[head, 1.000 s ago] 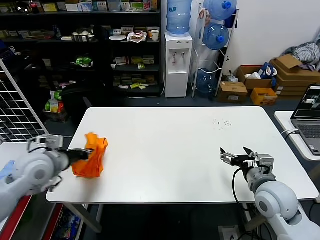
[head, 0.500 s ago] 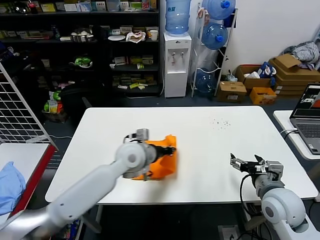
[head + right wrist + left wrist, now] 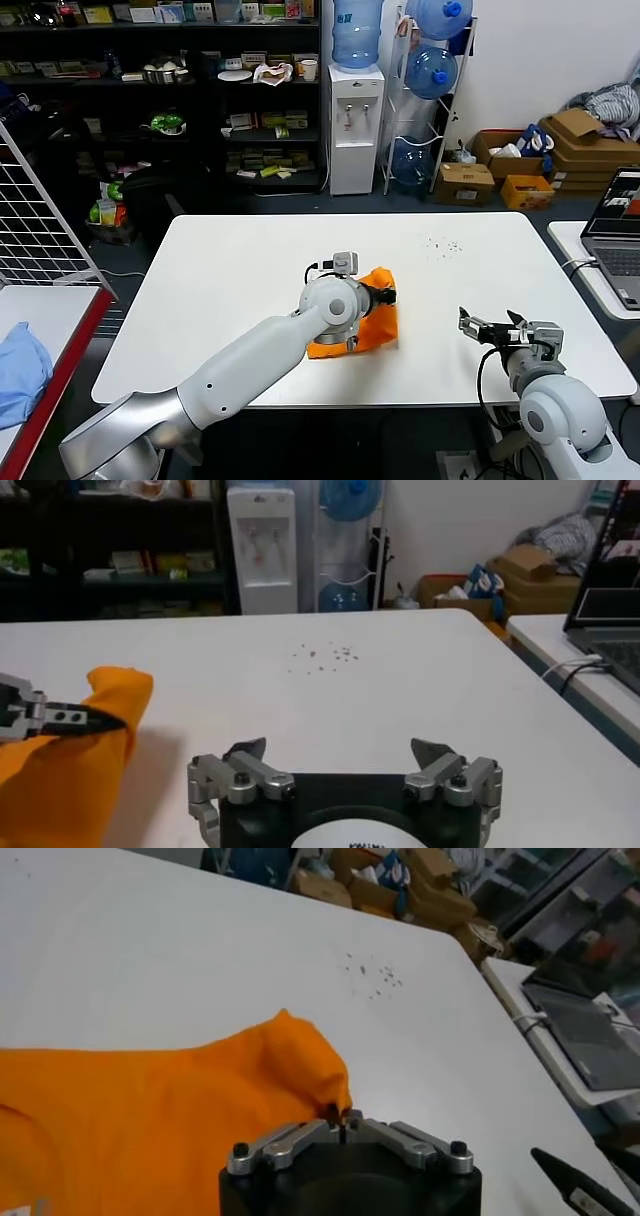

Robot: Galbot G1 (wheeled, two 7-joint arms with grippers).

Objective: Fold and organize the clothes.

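The clothes are one bunched orange T-shirt (image 3: 362, 326) lying near the middle of the white table (image 3: 250, 270), towards the front. My left gripper (image 3: 388, 295) reaches across from the left and is shut on a corner of the fabric at the bundle's right side. The left wrist view shows the fingertips (image 3: 340, 1116) pinching an orange fold (image 3: 160, 1108). Some black lettering shows on my right gripper. My right gripper (image 3: 495, 326) hovers open over the front right of the table, a short way right of the shirt, holding nothing. In the right wrist view its jaws (image 3: 340, 750) stand wide, with the shirt (image 3: 85, 770) off to one side.
A laptop (image 3: 620, 235) sits on a side table at the right. A light blue cloth (image 3: 22, 368) lies on a low table at the far left, beside a wire grid panel (image 3: 35, 215). Small dark specks (image 3: 445, 245) mark the table's back right.
My left arm has swept the shirt from the table's left edge to its middle, towards the right gripper. The right gripper has shifted slightly right and stays open.
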